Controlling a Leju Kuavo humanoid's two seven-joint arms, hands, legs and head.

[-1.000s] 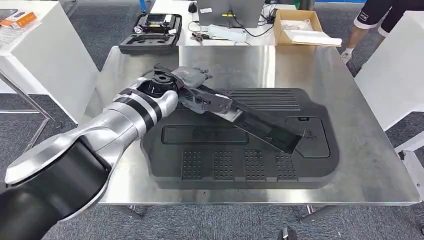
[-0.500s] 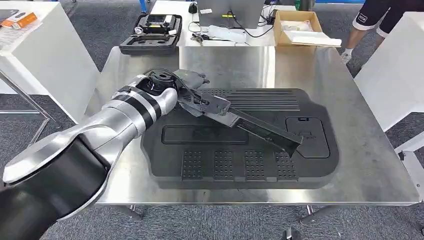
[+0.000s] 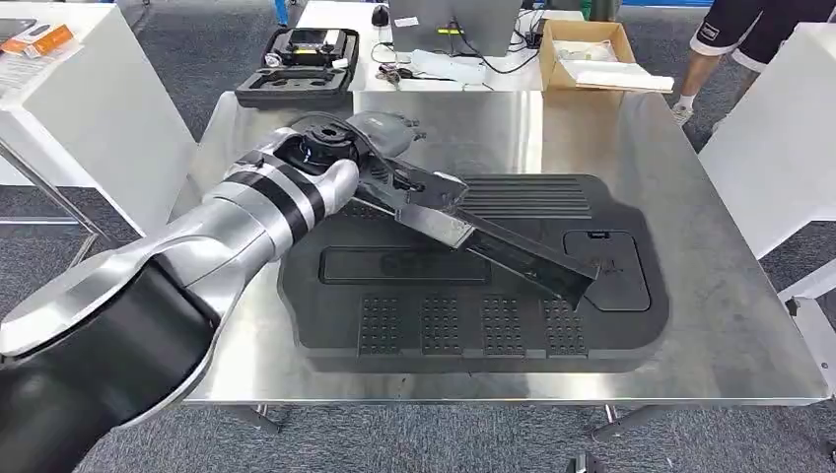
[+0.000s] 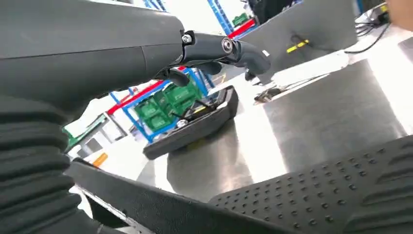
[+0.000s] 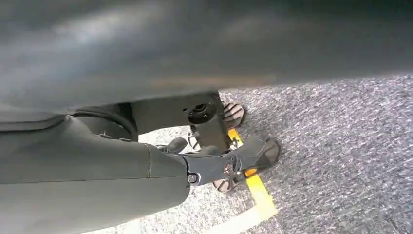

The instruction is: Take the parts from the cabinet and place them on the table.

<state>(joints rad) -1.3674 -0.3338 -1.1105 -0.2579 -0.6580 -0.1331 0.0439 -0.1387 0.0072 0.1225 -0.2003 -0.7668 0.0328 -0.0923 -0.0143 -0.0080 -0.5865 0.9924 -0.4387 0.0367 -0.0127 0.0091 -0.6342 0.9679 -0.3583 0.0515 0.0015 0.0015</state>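
My left hand [image 3: 399, 187] grips one end of the long flat black plastic bar [image 3: 513, 258], fingers curled around it near my wrist. The bar's long axis runs away from the hand toward my right and slightly toward me, across the large black moulded plastic panel [image 3: 473, 330] lying flat on the brushed steel table [image 3: 710, 325]. The far tip sits low over the panel near its recessed rectangle; I cannot tell whether it touches. The held end looks raised, so the bar tilts down to its tip. My right hand [image 5: 229, 165] hangs over grey carpet, holding nothing, fingers loosely apart. Left is plainly nearer; lowering the held end should lay the bar flat.
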